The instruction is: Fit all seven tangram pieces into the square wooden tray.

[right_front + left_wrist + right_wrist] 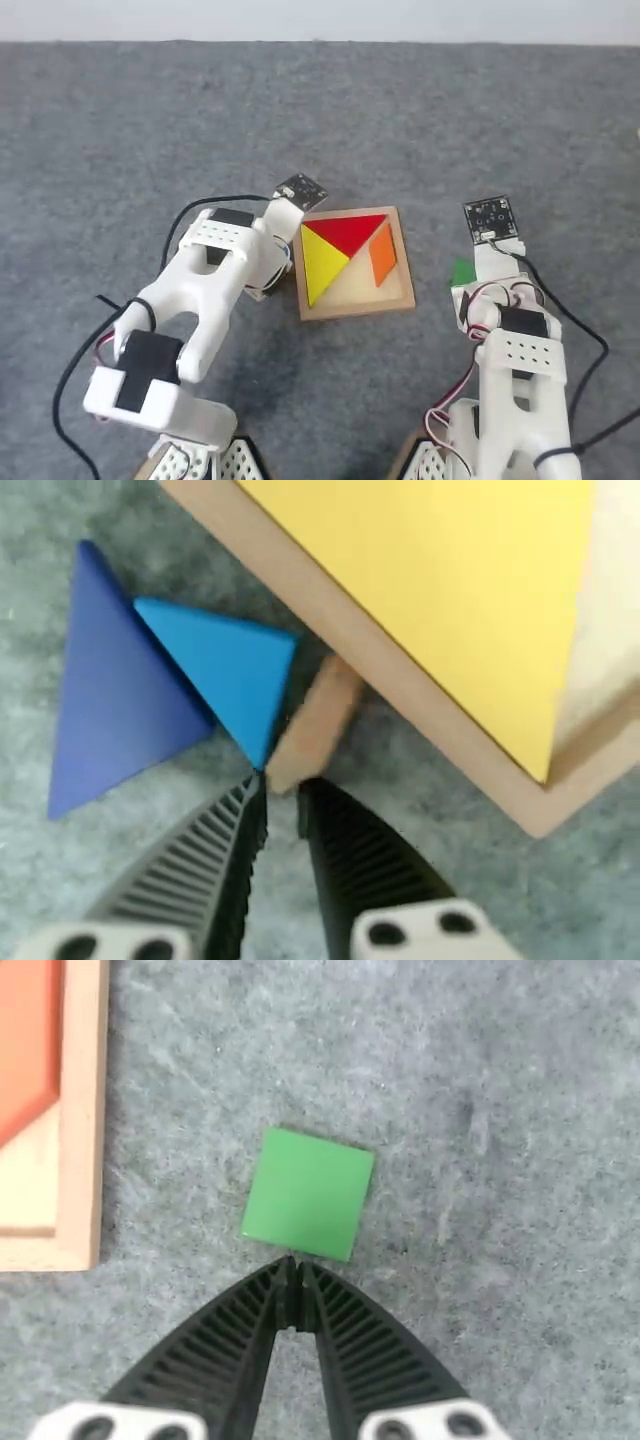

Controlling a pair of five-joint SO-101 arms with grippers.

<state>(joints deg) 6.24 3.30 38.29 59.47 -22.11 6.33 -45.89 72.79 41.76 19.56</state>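
Note:
The square wooden tray (404, 296) holds a red triangle (347, 232), a yellow triangle (322, 264) and an orange parallelogram (383, 255). My left gripper (282, 785) is at the tray's left rim (400, 680), its fingers closed to a narrow gap on the end of a tan piece (315, 725) seen edge-on. Beside it on the carpet lie a light blue triangle (225, 670) and a dark blue triangle (110, 700). My right gripper (293, 1270) is shut and empty, its tips right at the edge of the green square (307, 1195), right of the tray.
Grey carpet covers the whole table. The left arm (200, 300) stands over the ground left of the tray and the right arm (520, 370) is at the front right. Open carpet lies behind the tray.

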